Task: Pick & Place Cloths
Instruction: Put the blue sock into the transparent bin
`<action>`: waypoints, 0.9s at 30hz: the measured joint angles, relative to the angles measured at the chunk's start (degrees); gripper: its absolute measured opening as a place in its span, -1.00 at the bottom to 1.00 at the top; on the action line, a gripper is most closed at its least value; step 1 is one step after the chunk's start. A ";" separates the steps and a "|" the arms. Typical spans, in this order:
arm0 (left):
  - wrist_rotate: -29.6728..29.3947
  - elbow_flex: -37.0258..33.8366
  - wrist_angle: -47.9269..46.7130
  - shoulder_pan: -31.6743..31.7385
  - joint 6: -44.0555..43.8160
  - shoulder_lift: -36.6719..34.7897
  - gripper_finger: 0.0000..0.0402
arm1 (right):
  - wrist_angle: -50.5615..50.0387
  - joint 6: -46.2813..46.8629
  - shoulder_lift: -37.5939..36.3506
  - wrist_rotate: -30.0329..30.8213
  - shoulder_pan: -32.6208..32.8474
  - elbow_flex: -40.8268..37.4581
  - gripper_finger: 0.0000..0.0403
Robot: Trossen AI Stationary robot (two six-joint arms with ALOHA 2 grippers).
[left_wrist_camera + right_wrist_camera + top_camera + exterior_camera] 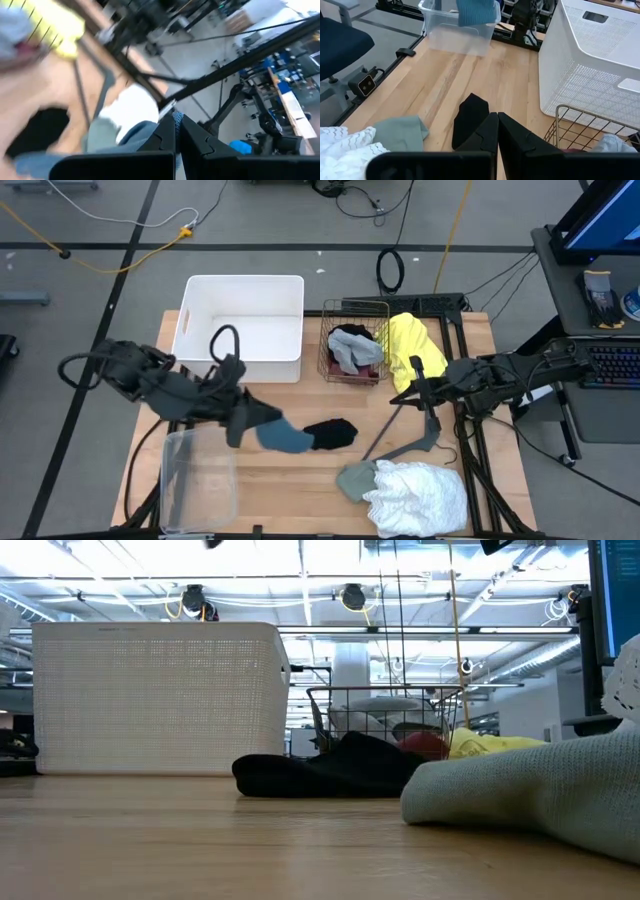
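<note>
A blue-grey cloth (282,436) is pinched in the left gripper (240,426) and lifted off the table, beside the clear plastic tub (197,480) (likely where it goes). The black cloth (331,434) lies at three o'clock of it. The right gripper (408,392) waits, clenched on nothing.

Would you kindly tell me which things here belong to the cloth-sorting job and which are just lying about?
Job:
- blue cloth, held in the shut left tool
- black cloth
- yellow cloth
- white frilly cloth
- grey-green cloth
- grey cloth in the wire basket
- clear tub

Lying about:
- grey hanger
- white bin
</note>
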 joint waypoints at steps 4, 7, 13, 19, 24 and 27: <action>1.57 2.94 -9.86 -2.24 -10.45 -0.02 -1.00 | 0.75 0.00 0.00 0.02 0.00 0.00 -1.00; 3.41 5.39 -16.27 -4.07 -17.38 -0.01 -1.00 | 1.52 -0.01 0.00 0.02 -0.02 0.00 -0.99; 7.64 9.46 -26.62 -7.69 -29.19 -0.04 -1.00 | 1.93 0.00 0.00 0.02 -0.02 0.00 -1.00; 14.54 9.31 -29.12 -11.41 -37.55 -1.25 -1.00 | 1.91 0.00 0.00 0.02 -0.02 0.00 -1.00; 19.70 8.58 -29.09 -14.08 -41.46 -1.25 -1.00 | 1.91 0.00 0.00 0.24 -0.02 0.00 -0.99; 23.53 5.79 -29.09 -14.99 -43.55 -1.27 -1.00 | 1.92 0.00 0.02 0.24 -0.02 0.00 -1.00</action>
